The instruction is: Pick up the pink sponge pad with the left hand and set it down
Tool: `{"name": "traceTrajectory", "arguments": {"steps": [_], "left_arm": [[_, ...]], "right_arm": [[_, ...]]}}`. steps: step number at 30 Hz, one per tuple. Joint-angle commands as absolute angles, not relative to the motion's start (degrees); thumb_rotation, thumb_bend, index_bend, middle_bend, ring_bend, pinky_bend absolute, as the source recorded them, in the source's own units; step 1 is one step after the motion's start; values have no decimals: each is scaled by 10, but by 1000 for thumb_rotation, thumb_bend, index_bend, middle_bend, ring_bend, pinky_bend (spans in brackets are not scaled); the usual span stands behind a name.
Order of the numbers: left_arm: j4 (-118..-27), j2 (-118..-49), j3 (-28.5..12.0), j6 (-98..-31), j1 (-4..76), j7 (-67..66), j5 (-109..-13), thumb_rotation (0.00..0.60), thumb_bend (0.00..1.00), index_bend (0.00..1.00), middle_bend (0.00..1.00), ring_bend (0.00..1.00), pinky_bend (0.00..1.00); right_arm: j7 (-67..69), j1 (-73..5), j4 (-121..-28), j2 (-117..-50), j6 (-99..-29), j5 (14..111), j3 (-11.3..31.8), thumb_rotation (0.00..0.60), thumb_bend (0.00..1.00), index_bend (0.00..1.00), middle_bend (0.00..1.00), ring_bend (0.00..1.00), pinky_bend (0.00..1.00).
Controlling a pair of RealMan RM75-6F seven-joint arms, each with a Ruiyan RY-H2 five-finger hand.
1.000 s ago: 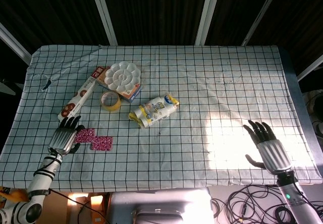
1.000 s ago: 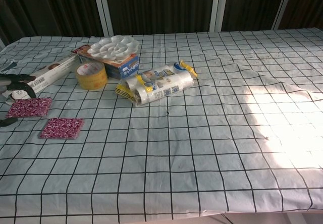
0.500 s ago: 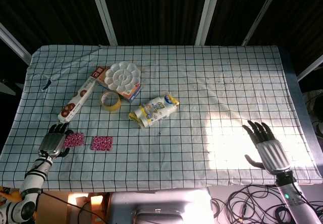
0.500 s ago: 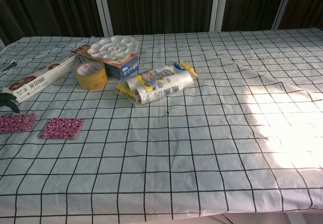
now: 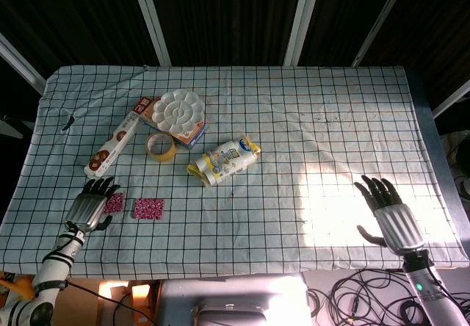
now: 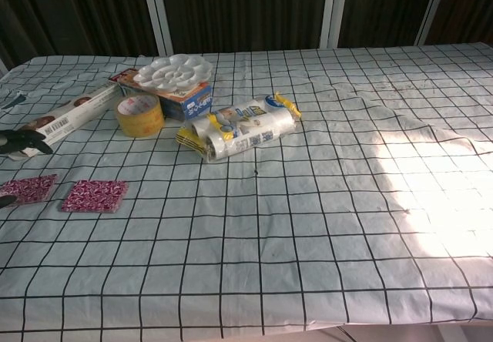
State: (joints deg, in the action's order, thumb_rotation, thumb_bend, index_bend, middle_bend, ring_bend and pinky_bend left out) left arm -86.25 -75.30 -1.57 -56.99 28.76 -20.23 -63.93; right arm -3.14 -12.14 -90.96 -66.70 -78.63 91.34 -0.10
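At the near left corner of the counter [image 5: 294,106], the left hand [image 5: 88,207] hovers with its dark fingers [image 5: 99,186] spread and pointing away from the robot, holding nothing. In the chest view only the fingertips [image 6: 23,140] show at the left edge. Just beside and partly under that hand lies 1 pink sponge pad [image 6: 28,189], flat on the checked cloth [image 5: 330,157]; whether the hand touches it cannot be told. A 2nd pink sponge pad [image 5: 149,208] lies flat just to the right of the 1st, apart from the hand.

Further from the robot, a long narrow box [image 5: 114,144] lies at a slant. Beside its far end stands a carton [image 6: 181,99] with a white flower-shaped palette [image 5: 178,110] resting on top. A roll of yellowish tape [image 5: 161,147] sits against the carton's near side. Right of the tape lies a clear bag of white and yellow packets [image 5: 224,160].

Well apart, at the near right corner in a bright patch of sunlight, the right hand [image 5: 388,212] hovers palm down with its fingers [image 5: 376,187] apart and empty. Dark curtains [image 6: 246,11] hang behind the counter.
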Motion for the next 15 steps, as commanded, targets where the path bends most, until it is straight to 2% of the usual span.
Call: {"name": "traceTrajectory", "arguments": {"steps": [1,7,15], "left_arm": [[-897,-755,-19,-563,306,-237,-648,600,367,206,0,0,0],[-921,-781,-24,-555,330,-295,-627,600,370,209,0,0,0],[-905,-809,-26,-536,351,-316,-595,600,369,201,0,0,0]], "right_arm": [[-31,-121,-910,-666,-786,916,-2,600,194,0,0,0,0],[-33,-122,-911,-664,-781,913,-1,600,194,0,0,0,0],[-30,-121,-913,-660,-781,913,-2,600,194,0,0,0,0]]}}
